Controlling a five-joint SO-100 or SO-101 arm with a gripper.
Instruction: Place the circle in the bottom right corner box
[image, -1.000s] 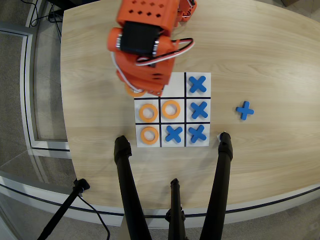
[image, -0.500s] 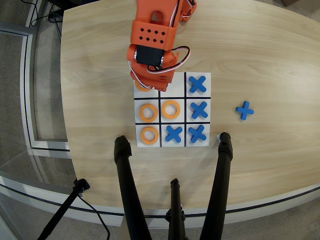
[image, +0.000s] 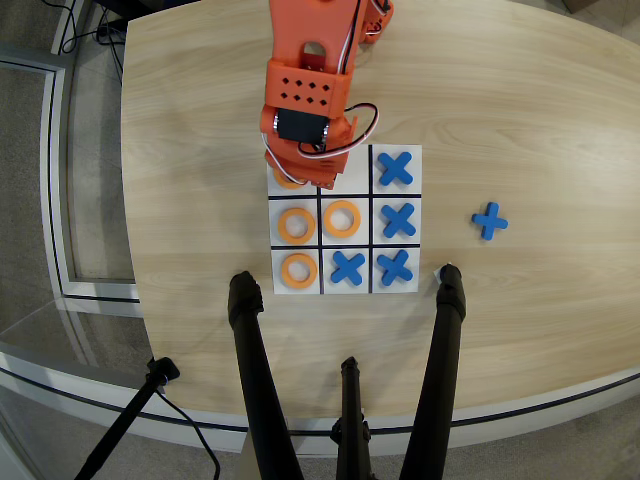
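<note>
Overhead view | end effector (image: 297, 172) over circle (image: 287, 181), top-left cell; opening hidden, cannot tell

wooden table (image: 200, 150) | white board (image: 409, 165) — lone blue X (image: 489, 221) beside it

Gripper (image: 300, 172) tips and most of a top-left orange ring (image: 285, 181) under the arm.
</note>
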